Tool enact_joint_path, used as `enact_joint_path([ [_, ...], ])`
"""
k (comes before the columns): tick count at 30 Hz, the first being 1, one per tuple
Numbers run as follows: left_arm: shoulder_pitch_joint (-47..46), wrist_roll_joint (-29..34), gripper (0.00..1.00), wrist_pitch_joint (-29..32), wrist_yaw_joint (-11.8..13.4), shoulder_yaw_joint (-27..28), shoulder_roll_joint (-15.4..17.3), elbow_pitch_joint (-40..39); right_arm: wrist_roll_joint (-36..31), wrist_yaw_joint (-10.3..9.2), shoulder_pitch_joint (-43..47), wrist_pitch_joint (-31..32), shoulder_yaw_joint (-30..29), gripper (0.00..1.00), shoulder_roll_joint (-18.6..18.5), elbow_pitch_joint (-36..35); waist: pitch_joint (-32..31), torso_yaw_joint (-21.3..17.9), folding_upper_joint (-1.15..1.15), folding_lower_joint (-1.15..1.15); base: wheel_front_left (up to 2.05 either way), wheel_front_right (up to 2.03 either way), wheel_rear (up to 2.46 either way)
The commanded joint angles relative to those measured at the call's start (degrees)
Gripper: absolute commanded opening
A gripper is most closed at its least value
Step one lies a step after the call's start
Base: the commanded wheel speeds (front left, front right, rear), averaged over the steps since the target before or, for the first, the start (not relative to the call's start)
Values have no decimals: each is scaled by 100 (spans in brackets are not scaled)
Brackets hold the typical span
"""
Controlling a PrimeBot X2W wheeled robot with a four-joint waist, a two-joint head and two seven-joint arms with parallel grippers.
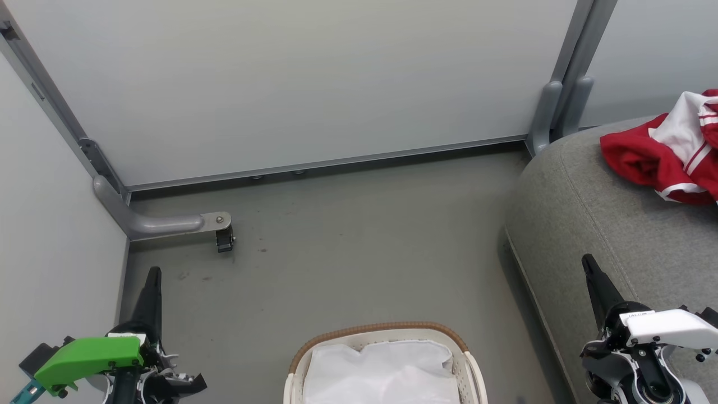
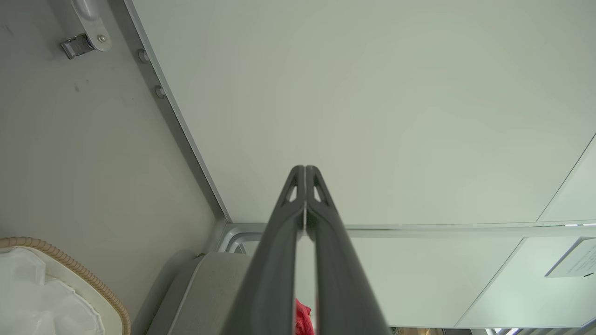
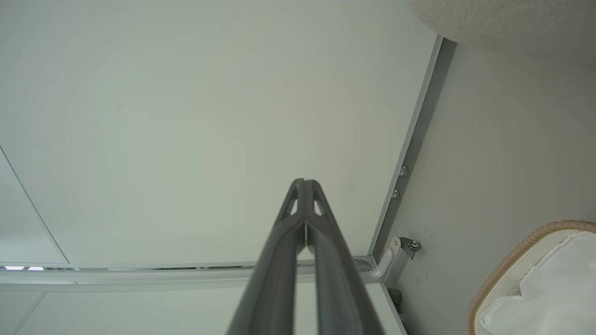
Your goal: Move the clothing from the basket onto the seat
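Observation:
Red clothing [image 1: 670, 154] with white panels and stripes lies bunched on the grey seat [image 1: 594, 224] at the right; a sliver of the red clothing [image 2: 302, 318] peeks between the fingers in the left wrist view. The white basket [image 1: 297, 365] with a brown rim stands on the floor at the bottom centre, with a white sheet [image 1: 387, 373] inside. My left gripper [image 1: 152, 273] is shut and empty at the lower left, away from the basket. My right gripper [image 1: 587, 261] is shut and empty at the lower right, over the seat's edge. Fingertips meet in both wrist views [image 2: 305, 168] [image 3: 304, 181].
Pale partition panels [image 1: 291, 78] close off the back and left. A grey metal foot with a caster [image 1: 224, 238] juts onto the floor at the left. Open grey floor [image 1: 364, 247] lies between the panels, basket and seat.

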Motion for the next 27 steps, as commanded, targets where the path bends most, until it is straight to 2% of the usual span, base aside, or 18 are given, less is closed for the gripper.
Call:
enact_joint_path([
  [1,-115,-107,0,27,-45,44,22,-43,118,0,-52,38,-22,0,-36,-39,2,-5,0,0,0,0,0],
  [8,-125,-307,0,97,-58,84,23,-54,356,0,-51,102,-43,0,-38,-63,9,-26,0,0,0,0,0],
  [27,-117,-298,0,96,-56,80,22,-49,344,0,-49,101,-40,0,-37,-60,9,-26,0,0,0,0,0],
])
